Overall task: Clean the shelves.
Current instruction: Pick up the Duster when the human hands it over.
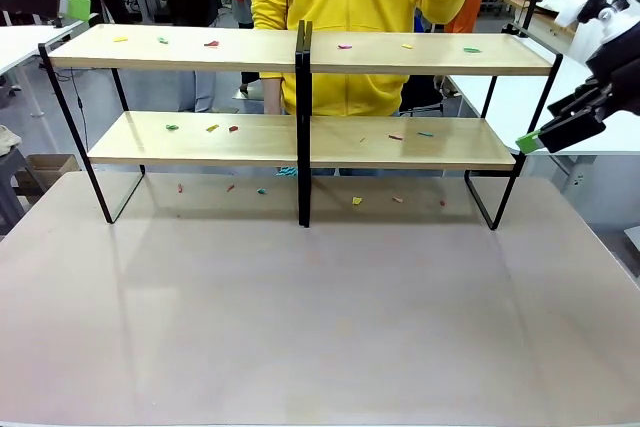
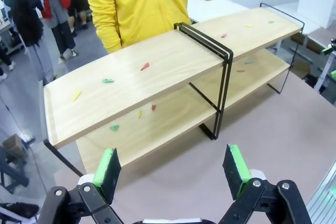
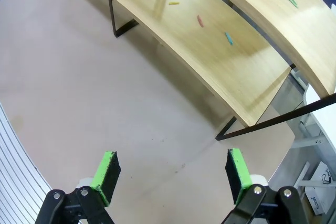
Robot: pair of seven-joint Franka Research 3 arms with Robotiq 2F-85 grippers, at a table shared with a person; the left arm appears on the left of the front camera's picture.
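The shelves (image 1: 265,55) stand across the far half of the table: four light wooden boards in two tiers on a thin black frame with a central upright. Small coloured paper scraps (image 1: 211,43) lie scattered on both tiers. My left gripper (image 1: 78,7) hovers off the rack's top left end. In the left wrist view it (image 2: 172,169) is open and holds nothing, looking down on the shelves (image 2: 173,61). My right gripper (image 1: 530,140) hangs beside the rack's right end at lower-board height. In its own view it (image 3: 171,172) is open and holds nothing, above the tabletop near the lower board (image 3: 226,66).
A person in a yellow hoodie (image 1: 350,7) stands right behind the rack, one hand raised. More scraps (image 1: 356,201) lie on the grey-brown tabletop (image 1: 320,327) under the rack. White-topped tables (image 1: 560,97) flank both sides.
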